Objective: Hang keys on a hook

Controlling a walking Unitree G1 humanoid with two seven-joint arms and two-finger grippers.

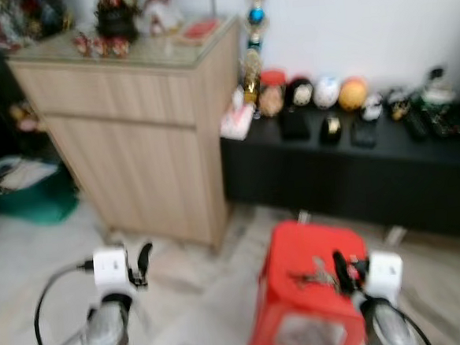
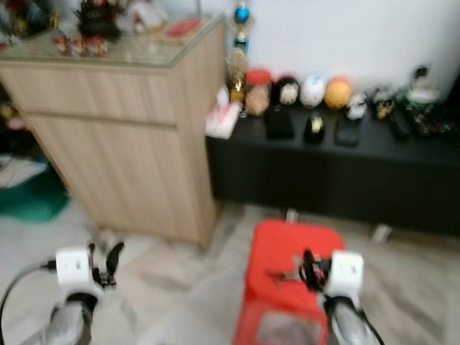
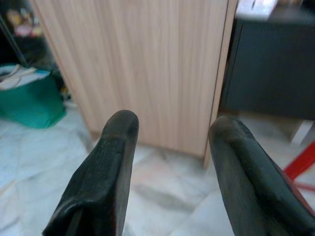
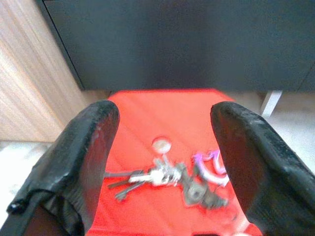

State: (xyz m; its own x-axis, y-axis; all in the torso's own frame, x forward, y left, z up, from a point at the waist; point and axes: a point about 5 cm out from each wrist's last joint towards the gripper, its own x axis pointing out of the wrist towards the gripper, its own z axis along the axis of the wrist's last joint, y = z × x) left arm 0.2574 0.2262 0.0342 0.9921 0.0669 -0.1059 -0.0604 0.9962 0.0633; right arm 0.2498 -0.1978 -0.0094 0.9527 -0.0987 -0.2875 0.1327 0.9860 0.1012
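Red stool (image 1: 307, 254) at lower right carries the keys (image 4: 162, 176).
Your right gripper (image 4: 165, 162) hovers wide open and empty above them; lower straight, centre the bunch, then close. Left gripper (image 3: 172, 162) open, empty.

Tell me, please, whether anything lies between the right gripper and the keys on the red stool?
Nothing visible does. The keys lie bare on top of the red stool, and the right gripper hangs open just above them, its fingers spread to either side with only air between them and the bunch.
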